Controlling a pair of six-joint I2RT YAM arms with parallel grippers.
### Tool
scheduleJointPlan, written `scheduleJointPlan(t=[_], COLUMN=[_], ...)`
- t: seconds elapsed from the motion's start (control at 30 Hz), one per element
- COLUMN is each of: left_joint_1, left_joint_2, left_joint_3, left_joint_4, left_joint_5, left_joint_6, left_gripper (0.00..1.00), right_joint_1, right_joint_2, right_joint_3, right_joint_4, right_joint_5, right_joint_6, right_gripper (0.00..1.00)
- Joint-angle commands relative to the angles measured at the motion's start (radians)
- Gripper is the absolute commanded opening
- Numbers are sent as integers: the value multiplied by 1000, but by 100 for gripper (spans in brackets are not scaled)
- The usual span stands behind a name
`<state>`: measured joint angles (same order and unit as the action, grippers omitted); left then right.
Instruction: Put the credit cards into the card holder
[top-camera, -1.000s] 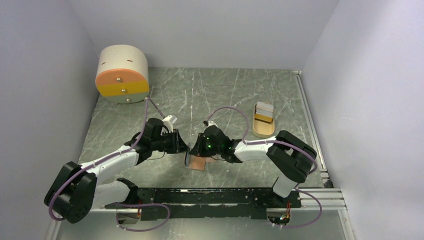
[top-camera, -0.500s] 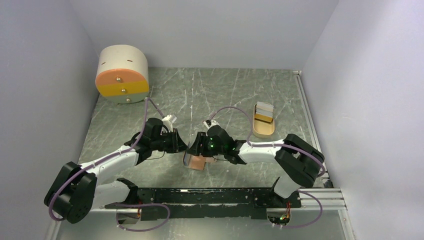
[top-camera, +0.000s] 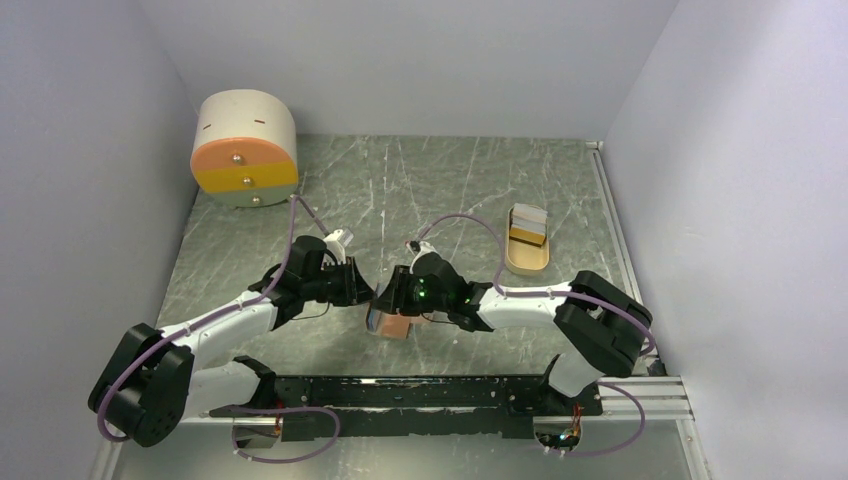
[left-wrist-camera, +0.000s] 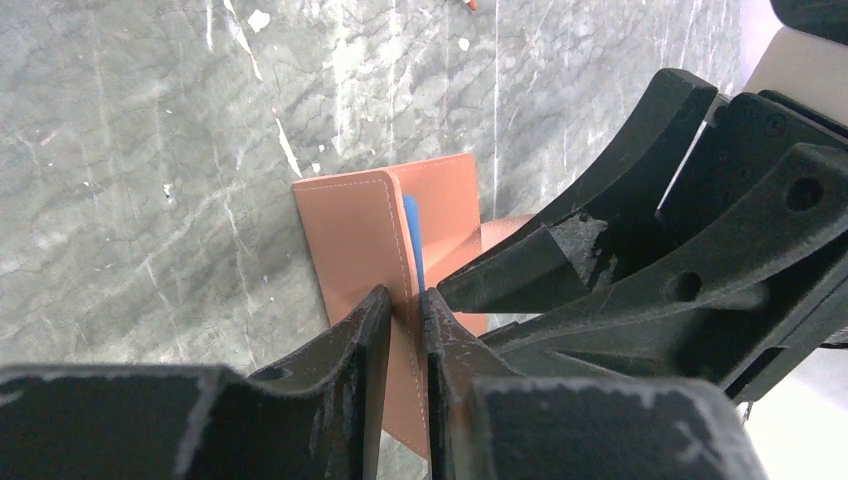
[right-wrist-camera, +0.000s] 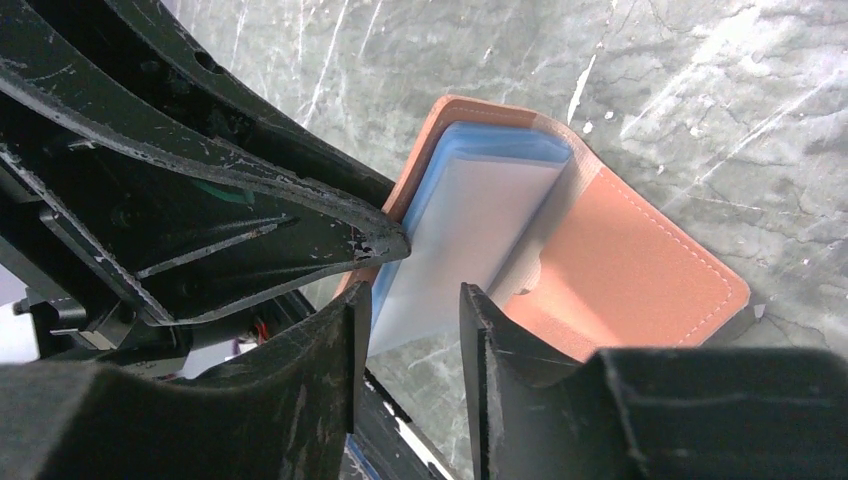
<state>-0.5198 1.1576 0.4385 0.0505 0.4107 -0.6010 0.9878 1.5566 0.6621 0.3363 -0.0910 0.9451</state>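
At the far left corner stands a round cream box with an orange-and-yellow face (top-camera: 245, 150). Right of it and nearer, the left gripper (left-wrist-camera: 404, 308) has its jaws almost closed, pinching one flap of the tan stitched leather card holder (left-wrist-camera: 350, 232). The holder stands opened on the grey marbled table (top-camera: 450, 190), near the middle. Pale blue plastic sleeves sit inside the holder. The right gripper (right-wrist-camera: 410, 320), jaws narrowly apart, is at those sleeves and holds no card. Far to the right, a tan oval tray (top-camera: 527, 265) holds the cards (top-camera: 528, 225).
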Motion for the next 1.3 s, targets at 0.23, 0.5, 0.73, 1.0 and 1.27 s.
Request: scheduleJointPlan(t=[0.23,0.5,0.73,1.0,1.27], left_joint_1=[3,4,3,4,3], left_joint_2=[-4,-4,-3,15,15], left_joint_3=[-10,-2,-6,2,25], left_joint_4=[-11,-17,-13,-40,-99], left_joint_5=[-27,-28,-28,-50,-126], left_joint_6=[17,21,20,28,40], left_gripper=[23,23,24,27,29], right_joint_1=[3,5,6,6,6], right_joint_2=[23,19,52,53,17], right_joint_3=[4,13,11,35,34], right_joint_4=[-1,-23,-62,-198,-283], right_joint_5=[20,31,65,153,207], right_joint_6=[-3,-9,-24,-67,-91], right_gripper=[37,39,37,36,37])
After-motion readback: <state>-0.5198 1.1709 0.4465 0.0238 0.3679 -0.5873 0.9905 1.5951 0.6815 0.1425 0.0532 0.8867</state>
